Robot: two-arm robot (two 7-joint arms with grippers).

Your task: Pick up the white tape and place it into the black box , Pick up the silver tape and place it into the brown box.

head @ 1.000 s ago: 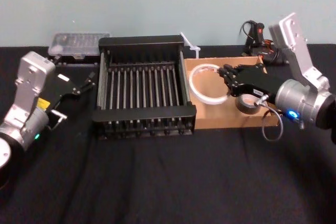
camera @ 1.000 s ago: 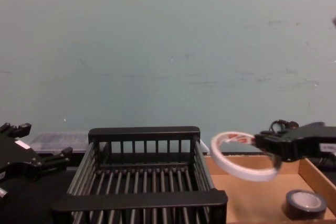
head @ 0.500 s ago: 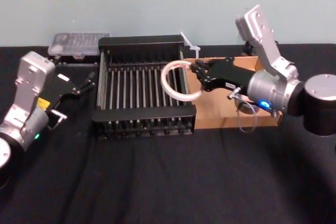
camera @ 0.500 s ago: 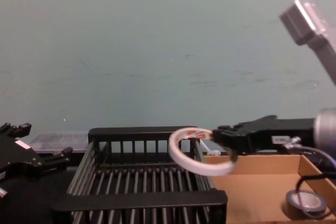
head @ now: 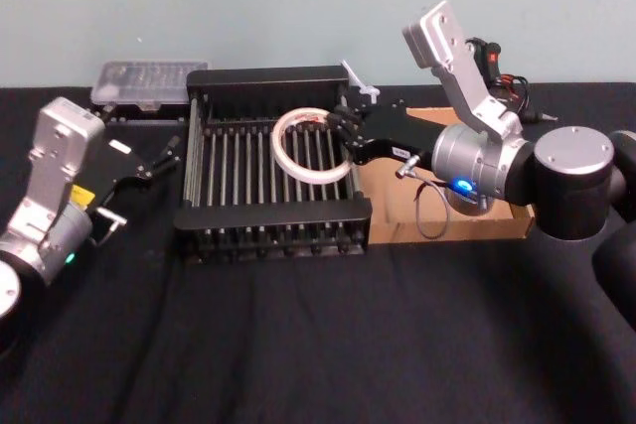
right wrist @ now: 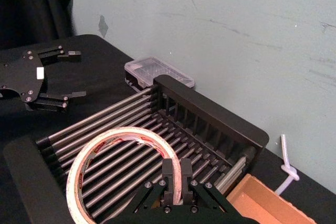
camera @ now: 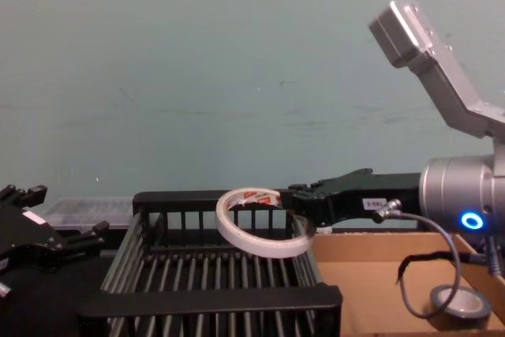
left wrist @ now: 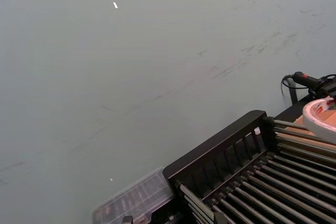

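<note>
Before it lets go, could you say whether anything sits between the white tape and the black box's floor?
Nothing visible does: the right gripper holds the white tape over bare bars in the black box. The left gripper idles beside it.

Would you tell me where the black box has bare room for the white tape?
The black box floor is bare from left wall to middle. Crowded at right: the right gripper holds the white tape above. The left gripper idles outside.
</note>
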